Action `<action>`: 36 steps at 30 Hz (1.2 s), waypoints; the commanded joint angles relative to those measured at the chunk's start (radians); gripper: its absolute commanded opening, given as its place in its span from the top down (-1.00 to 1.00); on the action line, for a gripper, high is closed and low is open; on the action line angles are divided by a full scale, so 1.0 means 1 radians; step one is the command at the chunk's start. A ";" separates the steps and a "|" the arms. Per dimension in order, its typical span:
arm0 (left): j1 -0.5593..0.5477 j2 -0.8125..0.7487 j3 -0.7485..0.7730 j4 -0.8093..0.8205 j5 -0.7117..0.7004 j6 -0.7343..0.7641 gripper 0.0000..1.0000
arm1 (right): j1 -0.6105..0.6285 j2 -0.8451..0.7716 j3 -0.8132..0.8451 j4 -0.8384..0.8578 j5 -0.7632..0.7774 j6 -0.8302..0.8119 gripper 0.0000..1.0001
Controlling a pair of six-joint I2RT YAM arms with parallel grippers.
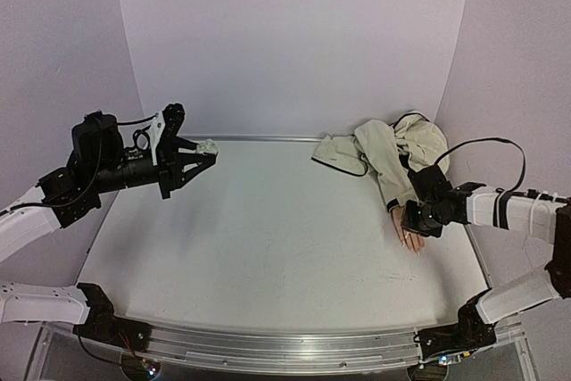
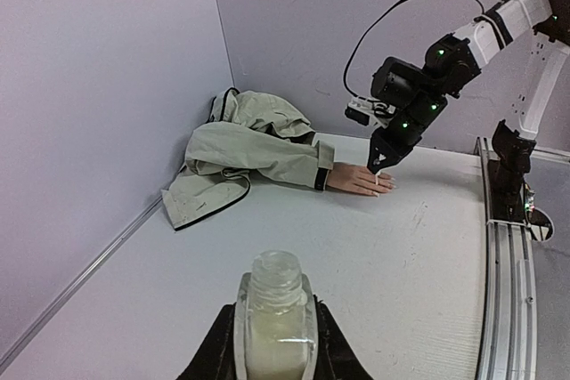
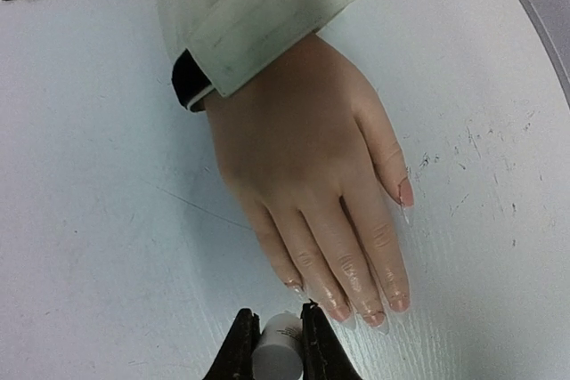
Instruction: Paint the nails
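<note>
Top external: jacket beside mannequin hand

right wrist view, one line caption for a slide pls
Right claw, shut on a small white cylinder, poised at the nails of a mannequin hand on the table.

Left hand clamping pale bottle, right hand seemingly touching mannequin hand, beige sleeve
</note>
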 commanded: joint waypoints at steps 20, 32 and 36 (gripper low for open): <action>0.002 0.074 0.097 0.014 0.146 -0.053 1.00 | -0.002 -0.272 0.216 0.419 -0.700 -0.200 1.00; 0.002 0.108 0.050 0.036 0.181 0.067 1.00 | 0.155 -0.140 0.415 0.533 -0.884 -0.164 1.00; 0.002 0.105 0.016 0.061 0.183 0.088 1.00 | 0.250 -0.064 0.482 0.528 -0.876 -0.178 1.00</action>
